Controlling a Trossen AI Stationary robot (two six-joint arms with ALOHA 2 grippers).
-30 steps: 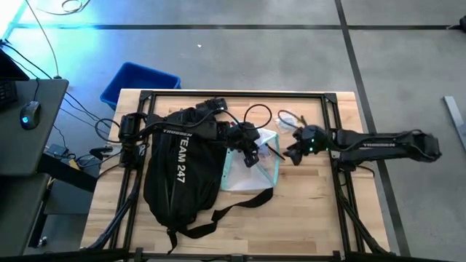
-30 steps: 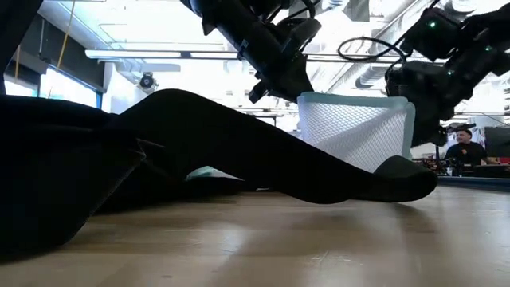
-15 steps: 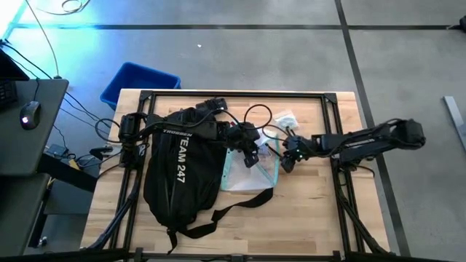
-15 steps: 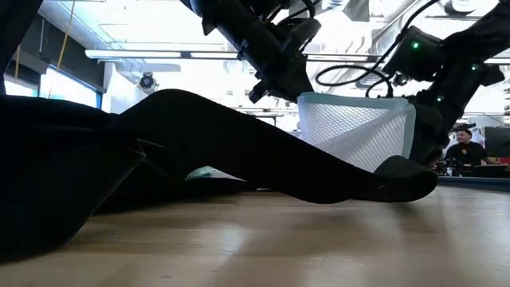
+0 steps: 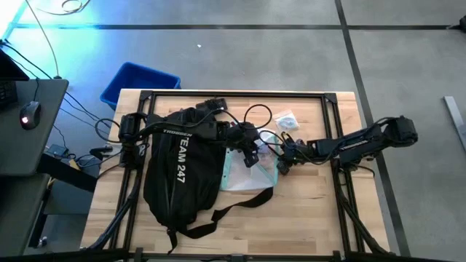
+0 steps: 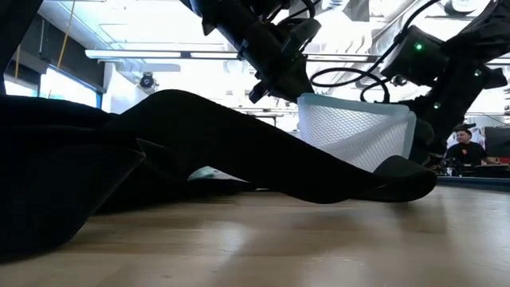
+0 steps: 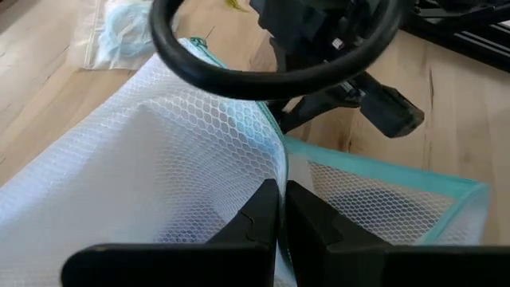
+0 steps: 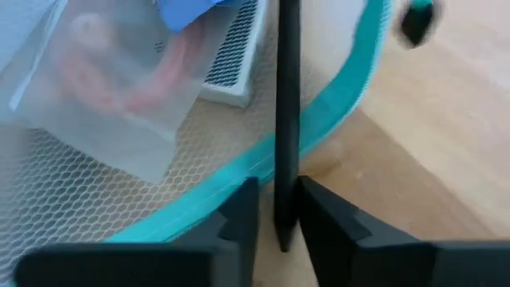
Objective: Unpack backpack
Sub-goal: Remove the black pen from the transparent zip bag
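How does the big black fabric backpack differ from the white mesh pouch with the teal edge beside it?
The black fabric backpack is far larger than the white mesh pouch with teal edging. The backpack is opaque, with white lettering; the pouch is see-through netting with packets visible inside. The backpack lies untouched; the left gripper pinches the pouch's mesh. Both lie on the wooden table.

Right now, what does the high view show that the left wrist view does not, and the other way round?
Only the high view shows the backpack with its TEAM 247 lettering and the blue bin beyond the table. Only the left wrist view shows the left gripper pinching the mesh pouch. Both show that pouch, the right gripper near its teal edge, and a small clear bag on the table.
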